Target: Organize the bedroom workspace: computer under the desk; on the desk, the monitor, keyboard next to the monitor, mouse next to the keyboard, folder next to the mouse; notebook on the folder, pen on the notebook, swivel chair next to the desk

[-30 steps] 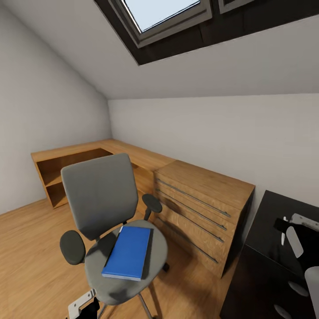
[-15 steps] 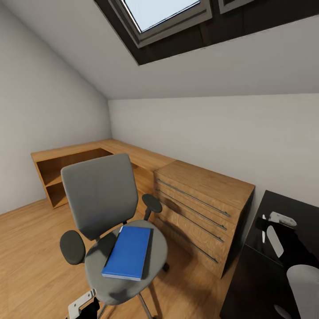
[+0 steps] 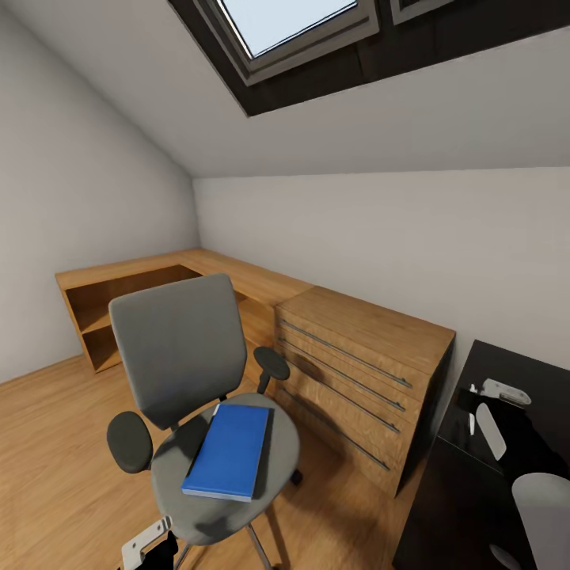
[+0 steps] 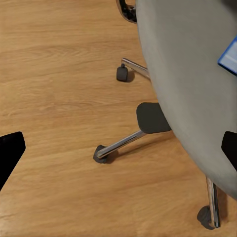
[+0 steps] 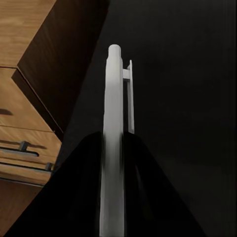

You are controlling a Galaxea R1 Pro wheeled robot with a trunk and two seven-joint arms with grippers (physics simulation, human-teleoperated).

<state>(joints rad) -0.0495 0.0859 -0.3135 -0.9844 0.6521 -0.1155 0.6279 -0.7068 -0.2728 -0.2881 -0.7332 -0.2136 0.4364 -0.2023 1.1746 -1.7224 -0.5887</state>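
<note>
Your right gripper (image 5: 112, 197) is clamped on the pen (image 5: 112, 123), its dark fingers pressed against both sides of the white barrel, which runs straight out past the tips with its clip showing near the far end. Below the pen lies the glossy black top of a drawer cabinet; whether the pen touches it you cannot tell. In the head view your right gripper (image 3: 484, 412) sits over the near corner of the cabinet (image 3: 546, 372), with the pen (image 3: 473, 410) as a thin white sliver at its tip.

Just beyond that corner, away from your right gripper, stands the light-wood dresser (image 3: 356, 372), drawer handles facing the room. Low wooden shelving (image 3: 127, 293) continues past it into the far corner.

Your left gripper (image 3: 154, 546) hangs low at the front edge of the swivel chair (image 3: 178, 348), its jaws spread wide with nothing between them. In the left wrist view one dark fingertip (image 4: 10, 153) shows well apart from the other, and between them you see the wood floor (image 4: 59, 74), the chrome legs and casters, and the grey seat of the swivel chair (image 4: 187, 84).

The folder (image 3: 229, 451) lies flat on that seat, just past your left gripper; a blue corner of the folder (image 4: 230, 57) peeks in at the wrist camera. A skylight (image 3: 285, 24) sits overhead.
</note>
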